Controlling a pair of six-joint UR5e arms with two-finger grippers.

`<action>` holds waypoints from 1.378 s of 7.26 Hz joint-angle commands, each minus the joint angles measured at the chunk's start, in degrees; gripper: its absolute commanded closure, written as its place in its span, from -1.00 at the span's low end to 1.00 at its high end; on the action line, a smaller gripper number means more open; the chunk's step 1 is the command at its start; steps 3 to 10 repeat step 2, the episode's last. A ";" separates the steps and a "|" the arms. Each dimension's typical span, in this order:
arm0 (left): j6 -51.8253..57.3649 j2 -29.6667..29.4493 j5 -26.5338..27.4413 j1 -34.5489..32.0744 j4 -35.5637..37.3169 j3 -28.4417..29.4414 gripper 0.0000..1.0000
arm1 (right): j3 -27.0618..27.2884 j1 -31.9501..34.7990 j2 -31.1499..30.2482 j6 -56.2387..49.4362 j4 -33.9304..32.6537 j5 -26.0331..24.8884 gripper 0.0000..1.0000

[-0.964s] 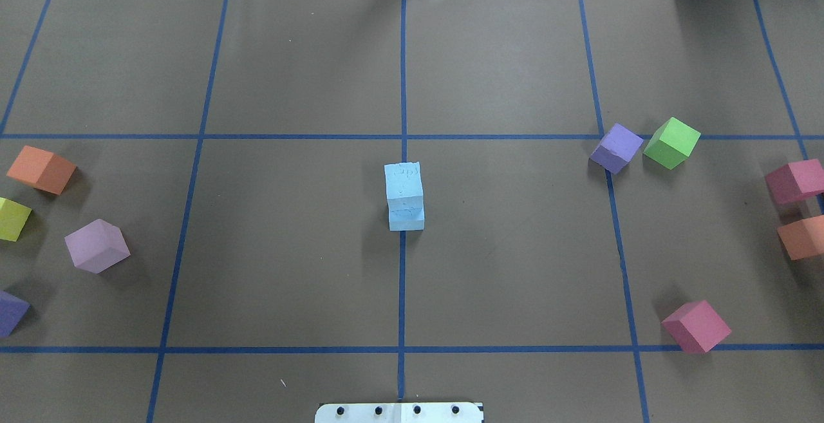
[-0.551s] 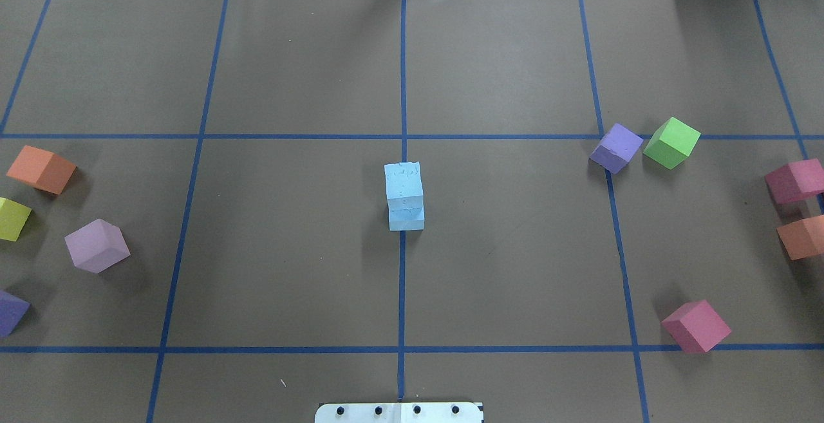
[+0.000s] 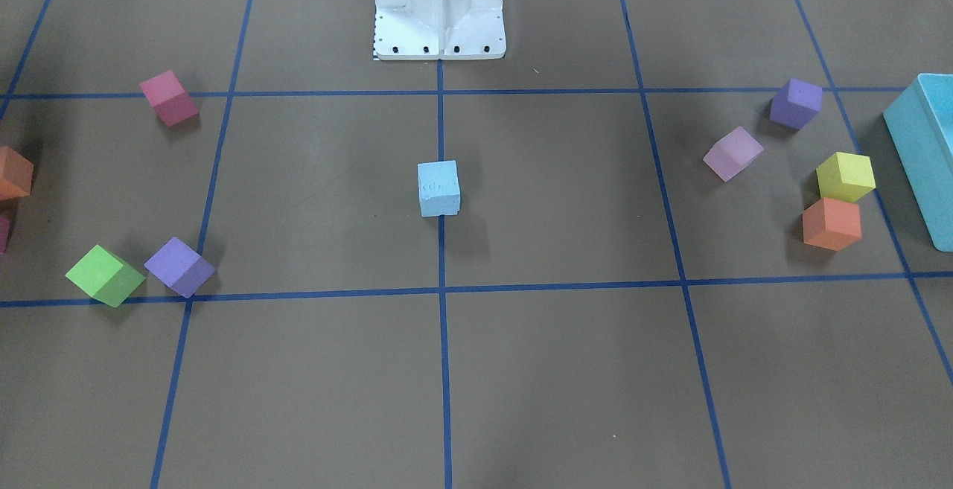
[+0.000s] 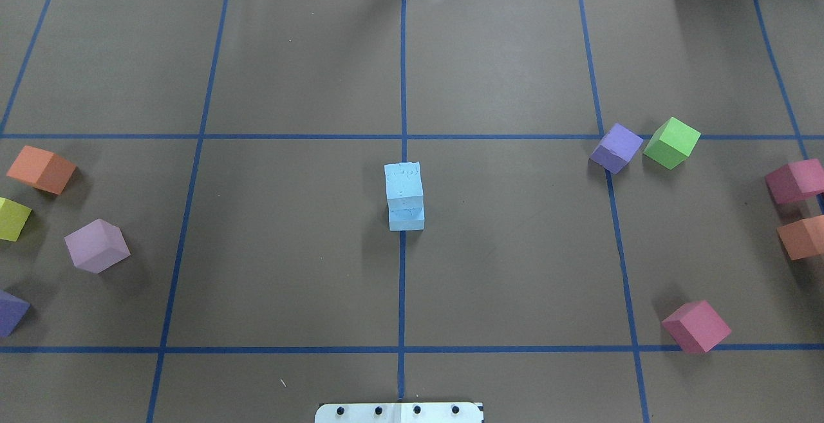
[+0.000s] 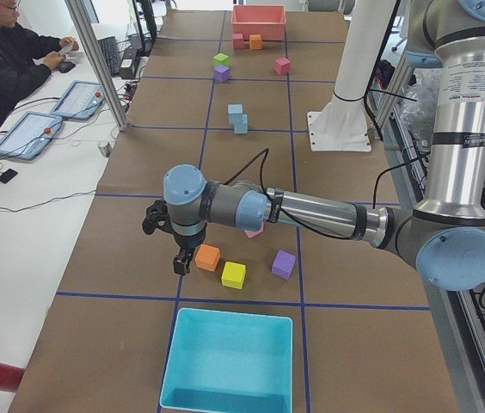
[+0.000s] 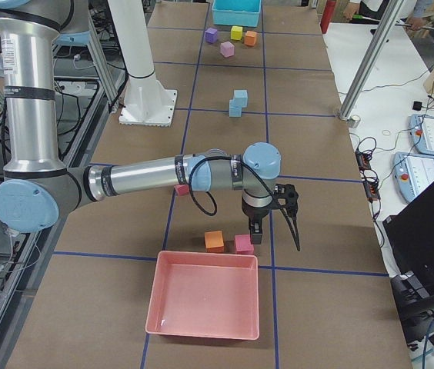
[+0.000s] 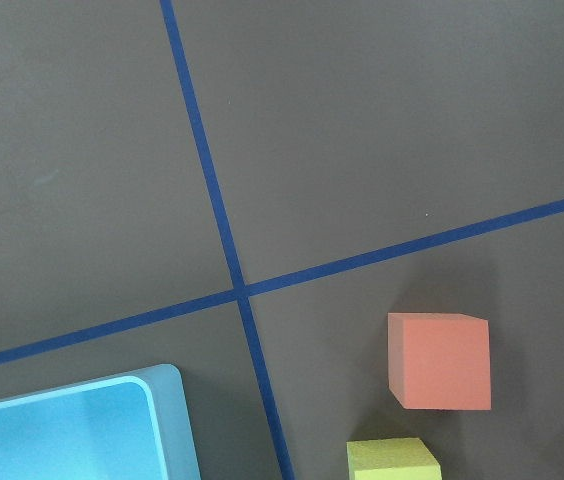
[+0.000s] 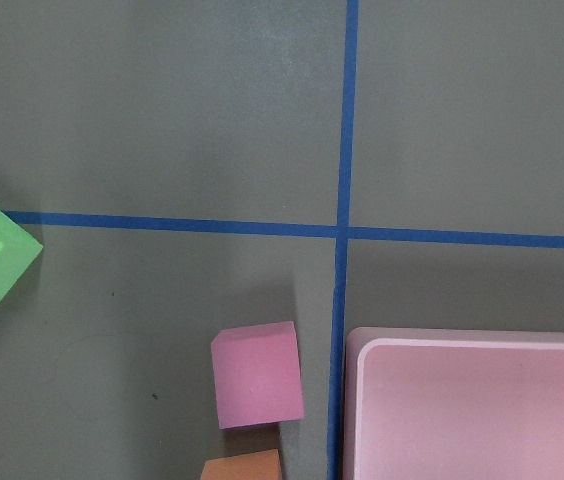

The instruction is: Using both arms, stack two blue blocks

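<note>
The two blue blocks stand stacked at the table's middle, on the centre tape line. The top block (image 4: 403, 181) sits on the bottom block (image 4: 407, 219), slightly offset. The stack also shows in the front view (image 3: 438, 187). No gripper touches it. My left gripper (image 5: 170, 241) hovers far off at the table's left end, over an orange cube (image 5: 207, 256). My right gripper (image 6: 267, 215) hovers at the right end, above a pink cube (image 6: 243, 244). Both grippers show only in side views, so I cannot tell whether they are open or shut.
A turquoise bin (image 5: 225, 361) lies at the left end and a pink bin (image 6: 201, 304) at the right end. Orange (image 4: 40, 169), yellow (image 4: 11, 219) and purple cubes (image 4: 96, 246) lie left. Purple (image 4: 617, 147), green (image 4: 671, 143) and pink cubes (image 4: 696, 326) lie right.
</note>
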 commanded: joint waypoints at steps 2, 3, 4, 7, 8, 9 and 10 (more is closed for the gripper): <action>0.00 0.44 -0.09 -0.03 0.04 -0.19 -1.00 | 0.07 0.00 -0.11 0.00 0.01 0.00 -1.00; 0.00 0.44 -0.09 -0.03 0.04 -0.19 -1.00 | 0.07 0.00 -0.11 0.00 0.01 0.00 -1.00; 0.00 0.44 -0.09 -0.03 0.04 -0.19 -1.00 | 0.07 0.00 -0.11 0.00 0.01 0.00 -1.00; 0.00 0.44 -0.09 -0.03 0.04 -0.19 -1.00 | 0.07 0.00 -0.11 0.00 0.01 0.00 -1.00; 0.00 0.44 -0.09 -0.03 0.04 -0.19 -1.00 | 0.07 0.00 -0.11 0.00 0.01 0.00 -1.00; 0.00 0.44 -0.09 -0.03 0.04 -0.19 -1.00 | 0.07 0.00 -0.11 0.00 0.01 0.00 -1.00; 0.00 0.44 -0.09 -0.03 0.04 -0.19 -1.00 | 0.07 0.00 -0.11 0.00 0.01 0.00 -1.00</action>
